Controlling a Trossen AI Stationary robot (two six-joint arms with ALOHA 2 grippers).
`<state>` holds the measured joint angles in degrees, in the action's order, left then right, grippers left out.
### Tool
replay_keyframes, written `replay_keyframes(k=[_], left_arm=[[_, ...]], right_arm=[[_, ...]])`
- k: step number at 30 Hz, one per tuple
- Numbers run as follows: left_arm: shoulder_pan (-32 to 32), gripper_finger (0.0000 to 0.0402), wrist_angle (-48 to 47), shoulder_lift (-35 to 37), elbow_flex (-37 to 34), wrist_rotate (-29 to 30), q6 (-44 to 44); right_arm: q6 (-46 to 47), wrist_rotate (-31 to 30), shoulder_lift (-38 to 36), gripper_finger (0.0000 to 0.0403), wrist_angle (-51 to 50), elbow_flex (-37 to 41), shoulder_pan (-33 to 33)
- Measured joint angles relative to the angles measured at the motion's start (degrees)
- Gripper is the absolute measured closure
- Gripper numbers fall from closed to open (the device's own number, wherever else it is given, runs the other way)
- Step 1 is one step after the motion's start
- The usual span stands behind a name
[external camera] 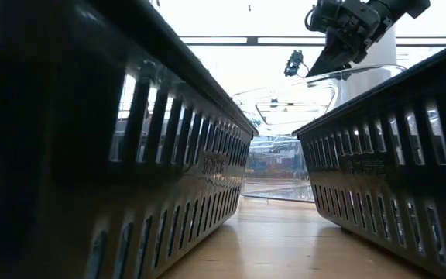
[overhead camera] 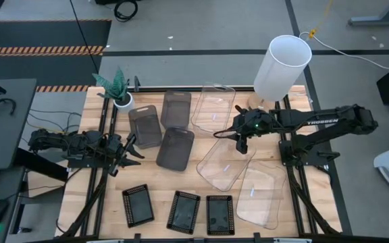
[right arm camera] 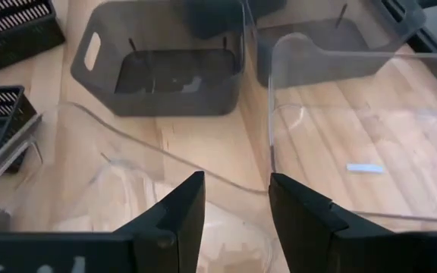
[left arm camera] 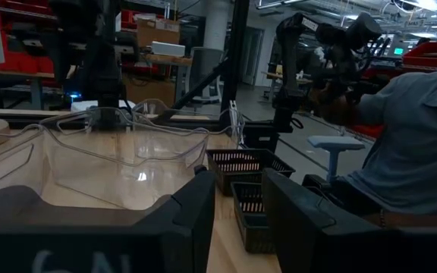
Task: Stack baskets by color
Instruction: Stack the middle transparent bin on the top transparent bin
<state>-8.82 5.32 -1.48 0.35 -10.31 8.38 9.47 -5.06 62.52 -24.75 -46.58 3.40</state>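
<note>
Honestly barely started; my right end effector hangs released over the clear baskets mid-counter; grey ones and black mesh ones all lie unstacked; left end effector idles, fingers parted.

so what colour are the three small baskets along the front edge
Black mesh, clearest in the high view.

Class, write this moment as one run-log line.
right gripper: open, over middle clear basket | left gripper: waiting near grey baskets | black baskets: unstacked
</note>
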Motion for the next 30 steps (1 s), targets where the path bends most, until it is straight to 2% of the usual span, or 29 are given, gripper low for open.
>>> replay_keyframes(k=[12,24,30], left_arm=[[0.0,0.0285,-0.1,0.0,0.0,0.0,0.0],[0.0,0.0285,0.0,0.0,0.0,0.0,0.0],[0.0,0.0285,0.0,0.0,0.0,0.0,0.0]], right_arm=[[-1.9,-2.4,1.1,0.0249,-4.8,-4.0,0.0],[0.7,-0.3,1.1,0.0249,-9.1,-4.0,0.0],[1.9,0.0,2.0,0.0249,-15.7,-5.7,0.7]])
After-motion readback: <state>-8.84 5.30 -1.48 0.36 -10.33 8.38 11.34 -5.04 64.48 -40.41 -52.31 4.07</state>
